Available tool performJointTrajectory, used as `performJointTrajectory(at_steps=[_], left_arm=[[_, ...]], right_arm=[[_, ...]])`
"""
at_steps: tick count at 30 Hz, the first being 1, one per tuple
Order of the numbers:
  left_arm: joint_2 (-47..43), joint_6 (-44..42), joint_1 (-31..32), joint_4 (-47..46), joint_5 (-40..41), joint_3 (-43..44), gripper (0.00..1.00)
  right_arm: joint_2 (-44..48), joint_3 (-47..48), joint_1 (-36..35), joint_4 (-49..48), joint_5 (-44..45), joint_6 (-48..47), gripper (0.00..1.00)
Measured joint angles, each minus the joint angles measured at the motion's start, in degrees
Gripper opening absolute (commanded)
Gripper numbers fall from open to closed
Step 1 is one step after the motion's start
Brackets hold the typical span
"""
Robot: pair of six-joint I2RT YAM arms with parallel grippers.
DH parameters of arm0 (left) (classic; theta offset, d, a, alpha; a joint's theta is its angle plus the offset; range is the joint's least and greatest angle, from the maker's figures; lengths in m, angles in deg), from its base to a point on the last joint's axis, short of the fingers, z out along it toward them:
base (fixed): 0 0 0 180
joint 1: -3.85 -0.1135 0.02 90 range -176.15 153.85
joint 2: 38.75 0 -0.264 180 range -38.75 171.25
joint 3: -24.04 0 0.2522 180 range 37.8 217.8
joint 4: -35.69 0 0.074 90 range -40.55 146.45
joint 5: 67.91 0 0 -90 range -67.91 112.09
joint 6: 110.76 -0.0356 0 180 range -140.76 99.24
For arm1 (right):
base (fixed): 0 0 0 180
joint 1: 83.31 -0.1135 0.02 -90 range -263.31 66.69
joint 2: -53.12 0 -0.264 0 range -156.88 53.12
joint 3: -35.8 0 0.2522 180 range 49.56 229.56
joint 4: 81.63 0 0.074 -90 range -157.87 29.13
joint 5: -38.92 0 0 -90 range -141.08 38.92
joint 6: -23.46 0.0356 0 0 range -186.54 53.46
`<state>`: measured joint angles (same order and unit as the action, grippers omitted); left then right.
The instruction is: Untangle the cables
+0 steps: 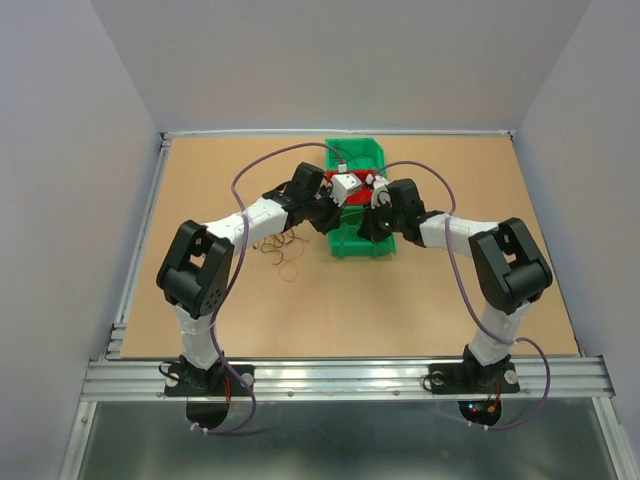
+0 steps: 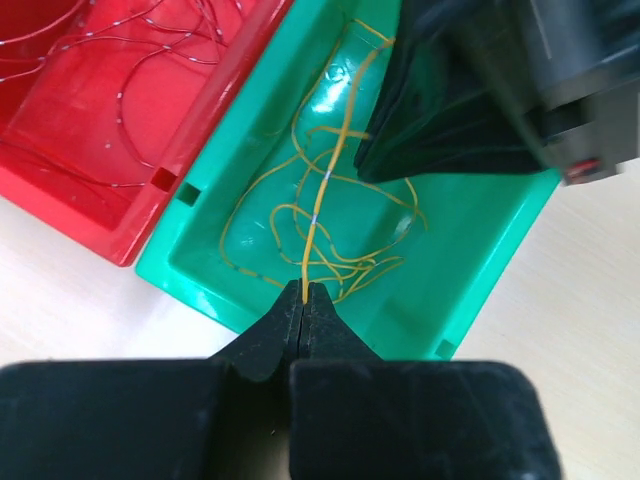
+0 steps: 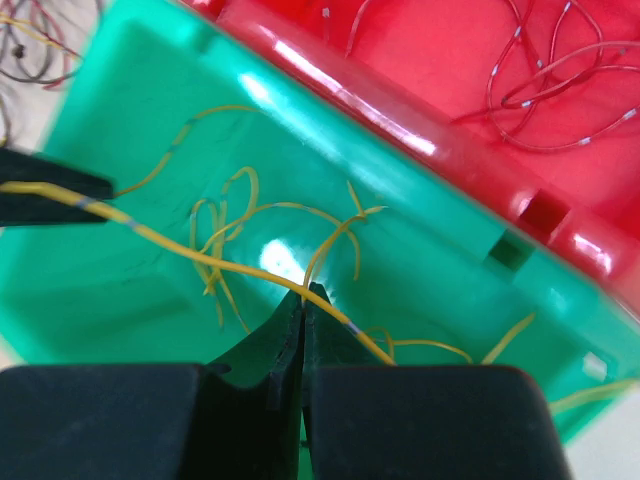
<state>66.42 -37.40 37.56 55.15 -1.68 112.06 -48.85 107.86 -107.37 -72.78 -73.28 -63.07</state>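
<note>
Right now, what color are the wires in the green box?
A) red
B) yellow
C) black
B: the green box holds only yellow wires. The red wires lie in the red box next to it.

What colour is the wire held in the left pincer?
Yellow-orange wire, best seen in left wrist view.

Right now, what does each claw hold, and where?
Left claw and right claw both pinch one yellow cable, at separate points along its length, above the green bin.
</note>
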Motion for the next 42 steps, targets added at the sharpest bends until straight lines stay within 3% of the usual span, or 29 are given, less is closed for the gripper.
performJointTrajectory(at_steps=[2, 5, 7, 13, 18, 26, 28, 36, 40, 42], left_arm=[[0.4, -0.2, 0.3, 0.2, 0.0, 0.0, 0.05], [1.0, -0.7, 1.0, 0.8, -0.1, 0.0, 0.26], [1.1, -1.1, 1.2, 1.2, -0.1, 0.0, 0.35], [0.3, -1.6, 1.5, 1.1, 0.3, -0.1, 0.48], [-3.4, -1.8, 0.3, 1.1, 0.4, -0.7, 0.52], [-9.0, -1.7, -3.5, 0.2, 0.0, -1.6, 0.54], [-9.2, -1.7, -3.8, 0.1, 0.0, -1.6, 0.53], [-9.1, -1.7, -3.6, -0.2, -0.2, -2.1, 0.53], [-9.2, -1.5, -4.2, -1.0, -0.2, -3.4, 0.54], [-9.2, -1.2, -4.5, -1.4, -0.2, -3.8, 0.54]], right_arm=[[-2.6, 0.1, 0.0, -0.2, -0.9, 0.3, 0.01], [-4.6, 0.5, 0.0, -0.4, -1.9, 0.3, 0.01], [-5.4, 0.6, 0.0, -0.5, -2.1, 0.2, 0.01], [-6.1, 0.6, 0.0, -1.5, -3.1, -0.1, 0.01], [-6.1, 0.6, 0.0, -1.6, -2.6, 0.0, 0.11], [-2.3, 0.6, -0.1, 0.3, -0.3, 1.3, 0.47], [0.7, 0.6, -0.3, 1.0, 0.6, 1.5, 0.52], [11.8, -0.4, -0.4, 1.5, 4.6, 2.6, 0.58], [15.1, -2.0, -0.4, 1.5, 6.7, 3.0, 0.57], [15.4, -2.4, -0.4, 1.6, 6.9, 3.1, 0.63]])
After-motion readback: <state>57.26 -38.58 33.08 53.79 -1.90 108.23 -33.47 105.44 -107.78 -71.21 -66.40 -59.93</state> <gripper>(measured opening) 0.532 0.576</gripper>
